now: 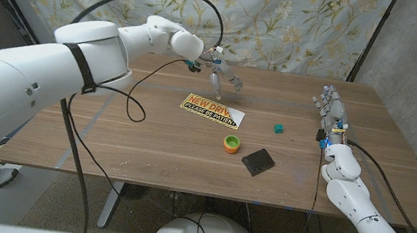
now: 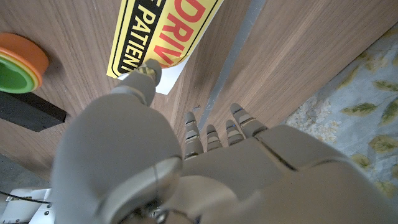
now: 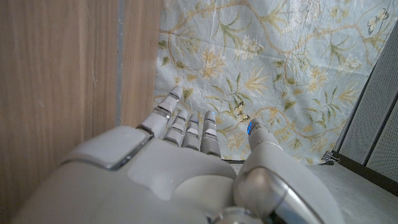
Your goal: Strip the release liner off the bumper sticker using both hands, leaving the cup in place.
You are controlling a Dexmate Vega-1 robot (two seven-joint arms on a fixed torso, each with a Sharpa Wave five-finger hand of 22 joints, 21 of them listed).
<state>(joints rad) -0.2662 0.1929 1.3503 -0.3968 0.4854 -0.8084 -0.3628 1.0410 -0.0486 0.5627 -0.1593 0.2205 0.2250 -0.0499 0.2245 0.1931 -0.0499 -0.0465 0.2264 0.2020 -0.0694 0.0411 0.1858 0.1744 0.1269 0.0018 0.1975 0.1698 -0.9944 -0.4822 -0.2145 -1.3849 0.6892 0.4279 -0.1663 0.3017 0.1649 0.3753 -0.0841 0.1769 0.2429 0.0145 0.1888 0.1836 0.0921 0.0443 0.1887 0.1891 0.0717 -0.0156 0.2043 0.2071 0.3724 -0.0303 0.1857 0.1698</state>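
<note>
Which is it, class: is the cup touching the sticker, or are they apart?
Apart. The head view shows bare wood between the cup and the sticker.

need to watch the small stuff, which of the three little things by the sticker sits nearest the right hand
The small teal piece: it lies furthest toward the right hand, past the black square and the orange-and-green cup.

The flat yellow rectangular bumper sticker (image 1: 211, 109) on the wooden table carries red letters "NEW DRIV…" over a black band reading "PLEASE BE PATIENT"; the left wrist view shows "DRIV" and "PATIEN"
</note>
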